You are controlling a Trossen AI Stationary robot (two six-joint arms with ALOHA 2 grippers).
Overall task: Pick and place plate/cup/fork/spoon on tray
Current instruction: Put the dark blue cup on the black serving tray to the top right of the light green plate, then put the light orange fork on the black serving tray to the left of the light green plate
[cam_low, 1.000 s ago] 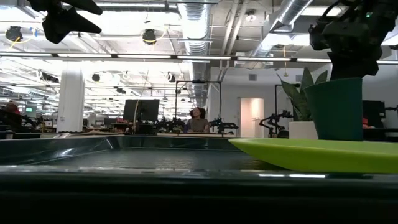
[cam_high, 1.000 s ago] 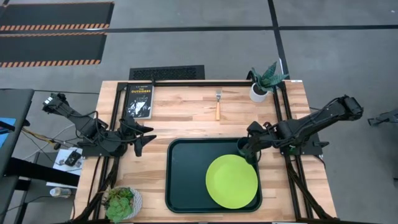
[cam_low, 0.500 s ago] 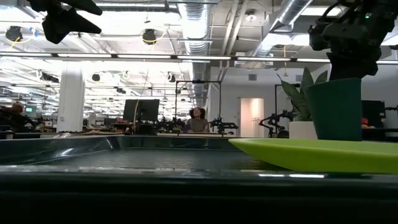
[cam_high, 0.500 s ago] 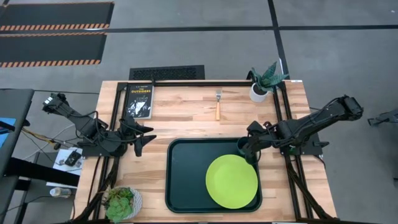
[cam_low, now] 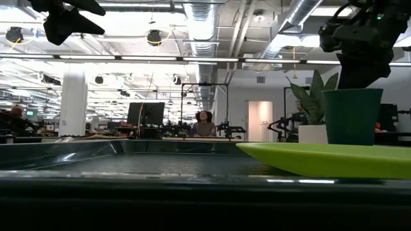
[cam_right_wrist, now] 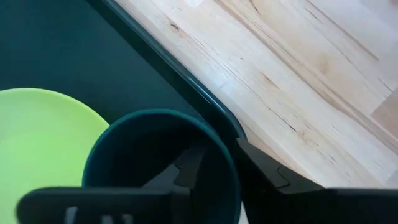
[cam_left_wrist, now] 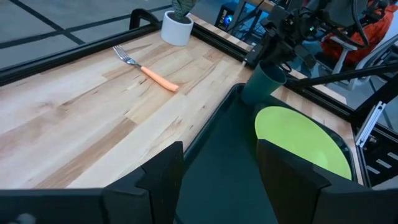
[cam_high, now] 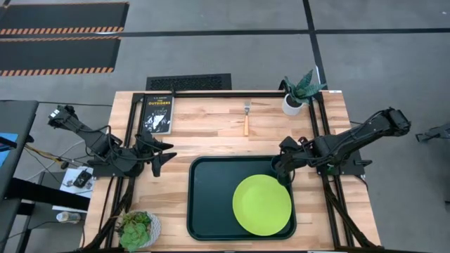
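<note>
The dark green tray lies at the table's near middle, and the lime-green plate rests flat in its right half. My right gripper is opening on the teal cup over the tray's far right corner, just beyond the plate. The cup also shows in the low view and in the left wrist view. The fork, with an orange handle, lies on the wood beyond the tray. My left gripper is open and empty, left of the tray. The spoon is out of view. My right gripper has its loosened fingers astride the cup's rim wall, on the side toward the table's right edge. One finger is inside the cup and one is outside. The fingers come from above and from the right. The cup stands upright; the plate hides its base.
A black book lies at the far left. A white pot with a plant stands at the far right corner, and another potted plant at the near left. Bare wood lies between the book and the fork.
My right gripper has opened a little, and the cup has settled upright and now sits lower behind the plate.
</note>
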